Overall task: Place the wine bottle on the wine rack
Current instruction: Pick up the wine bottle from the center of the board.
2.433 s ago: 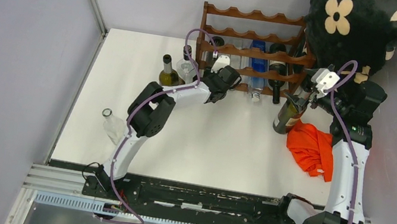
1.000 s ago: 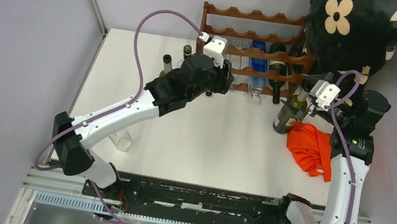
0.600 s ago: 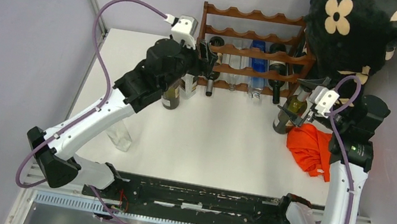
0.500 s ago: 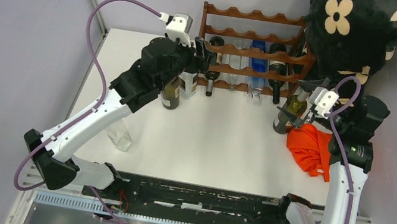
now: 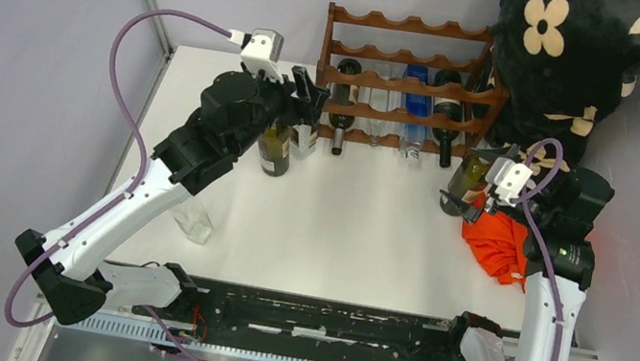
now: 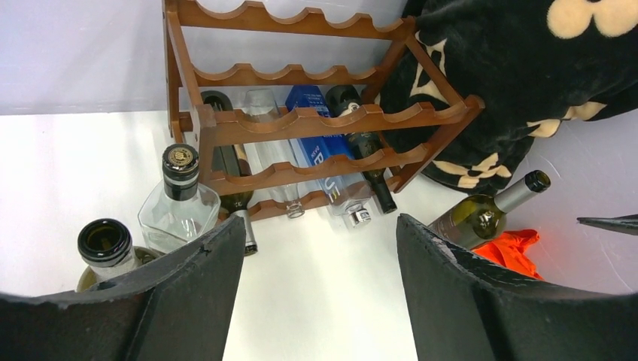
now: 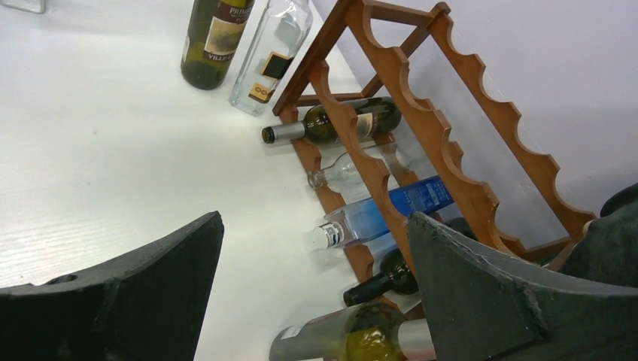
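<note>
Where the arms are bolted at the near edge, the white tabletop begins, and the first thing on it is a clear glass container, partly hidden by the left arm. Further in on the right lies a crumpled orange cloth. Just beside it is the wine bottle, greenish with a silver-capped neck. It stands upright on the tabletop in front of the right end of the wine rack, and in none of its cradles.

The right gripper hangs over that bottle with its fingers spread wide. Its wrist view shows the bottle low in the gap between them. From the left wrist view, one fingertip stands clear of the bottle's neck. Whether any part of the gripper touches the glass cannot be told.

On the left the arm reaches far across. The left gripper is released, its jaws apart with nothing between them, facing the rack's front. Below it stand two upright bottles side by side, just off the rack's left end: a dark green bottle and a clear square bottle.

Behind them the rack's lowest tier holds four bottles lying with their necks toward the arms: a dark one, a clear one, a blue bottle and another dark one. The tiers above are bare scalloped rails. A black plush with cream flowers presses against the rack's right end.
</note>
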Controlling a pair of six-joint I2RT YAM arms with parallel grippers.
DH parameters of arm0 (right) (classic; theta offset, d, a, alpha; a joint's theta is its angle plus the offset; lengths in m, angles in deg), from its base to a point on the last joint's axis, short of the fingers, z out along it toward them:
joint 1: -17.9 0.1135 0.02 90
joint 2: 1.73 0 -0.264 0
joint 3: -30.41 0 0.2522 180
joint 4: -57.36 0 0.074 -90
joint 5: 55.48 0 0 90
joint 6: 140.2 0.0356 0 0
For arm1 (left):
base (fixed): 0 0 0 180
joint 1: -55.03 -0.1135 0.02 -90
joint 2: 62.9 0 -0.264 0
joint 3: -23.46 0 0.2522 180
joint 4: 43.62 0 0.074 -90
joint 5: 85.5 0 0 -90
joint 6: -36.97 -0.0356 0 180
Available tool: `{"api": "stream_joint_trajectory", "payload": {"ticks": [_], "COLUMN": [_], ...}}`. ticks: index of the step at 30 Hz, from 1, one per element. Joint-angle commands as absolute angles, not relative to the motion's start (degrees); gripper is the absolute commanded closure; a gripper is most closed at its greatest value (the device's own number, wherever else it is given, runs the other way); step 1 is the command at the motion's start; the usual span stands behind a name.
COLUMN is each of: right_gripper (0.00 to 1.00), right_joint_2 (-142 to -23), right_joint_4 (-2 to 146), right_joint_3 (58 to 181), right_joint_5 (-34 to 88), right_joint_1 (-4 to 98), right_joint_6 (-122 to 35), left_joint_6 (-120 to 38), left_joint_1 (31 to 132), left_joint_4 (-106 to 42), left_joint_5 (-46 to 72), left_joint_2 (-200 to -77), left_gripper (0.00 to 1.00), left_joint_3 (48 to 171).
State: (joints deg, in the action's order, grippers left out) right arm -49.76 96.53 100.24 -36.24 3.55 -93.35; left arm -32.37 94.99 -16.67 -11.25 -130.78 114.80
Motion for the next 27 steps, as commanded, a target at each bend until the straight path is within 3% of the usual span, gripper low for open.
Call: {"api": "stream_joint_trajectory", "payload": {"ticks": [1,13,27], "right_gripper": [0.02,0.02,0.02], "right_joint_2": [-47.6,-44.6,-39.2], "right_joint_4": [103.0,108.6,107.8], "right_joint_3": [99.5,93.5,93.2], "right_joint_5": [-34.8,-27.3,-15.1], "right_joint_1": [3.7,3.7,3.7], "right_joint_6": [-100.7,-100.1,-88.5], "left_joint_6": [-29.3,-29.1,-28.6], "left_joint_1": [94.7,94.7,94.7], "left_joint_4": [-18.4,-18.0,-27.4], "left_joint_5": [-10.1,-9.4,2.8], "left_joint_2": [-127.8,-122.0,-114.5], "left_gripper": [0.20,0.15,0.14], "left_joint_3": [113.5,109.0,96.5]}}
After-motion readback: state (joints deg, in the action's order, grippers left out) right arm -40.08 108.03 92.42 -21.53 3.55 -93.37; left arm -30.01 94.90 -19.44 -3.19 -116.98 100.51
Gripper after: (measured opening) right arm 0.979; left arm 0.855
